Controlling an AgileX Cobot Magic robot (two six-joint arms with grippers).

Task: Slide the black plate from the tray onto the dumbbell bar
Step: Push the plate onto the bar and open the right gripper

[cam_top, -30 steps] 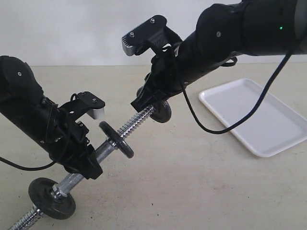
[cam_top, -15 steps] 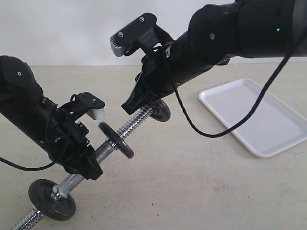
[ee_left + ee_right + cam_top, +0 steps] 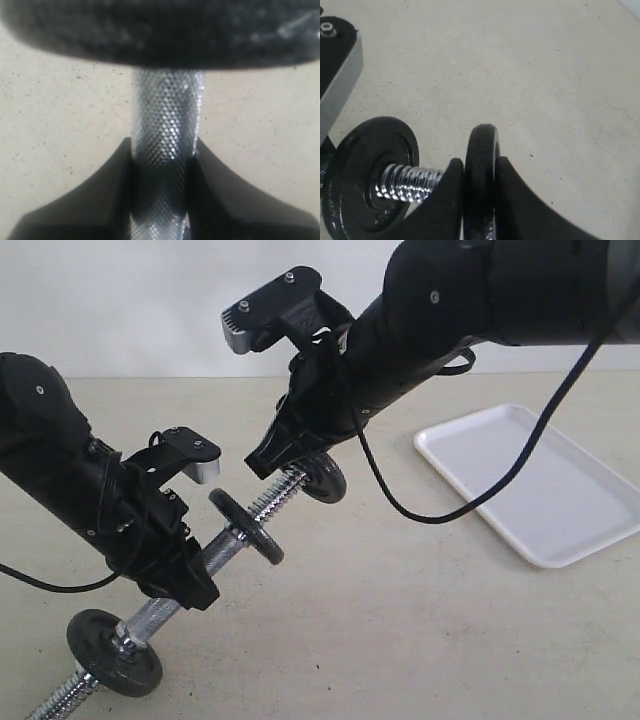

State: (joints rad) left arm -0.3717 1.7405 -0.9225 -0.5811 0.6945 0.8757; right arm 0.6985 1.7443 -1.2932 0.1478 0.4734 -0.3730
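Clamped in the left claw [image 3: 161, 160]: the knurled middle of the dumbbell bar [image 3: 270, 500], fingers only narrowly parted and pressed against both sides of the chrome. Held slanting above the table [image 3: 400, 630], threaded upper end pointing toward the right arm.

Pinched edge-on in the right claw [image 3: 480, 162]: the black plate [image 3: 325, 478], jaws almost together on its two flat faces. Lifted clear of the tray [image 3: 530, 480] and now right at the bar's upper tip, with the tray well apart beyond that tip. Cannot tell whether the tip has entered the plate's hole, because a finger hides the spot.

Lower on the bar, between the two claws: a second black disc [image 3: 247, 528], already on the thread. Below the left claw, near the bar's bottom end: a third disc [image 3: 115, 652] backed by a chrome nut [image 3: 122, 643].

Compared with a second ago: plate and right claw shifted a little along the bar's line toward the second disc, with a smaller gap between the two discs. Right arm leaning further over the bar's upper end. Bar and left claw almost unmoved. Same hold in both claws.
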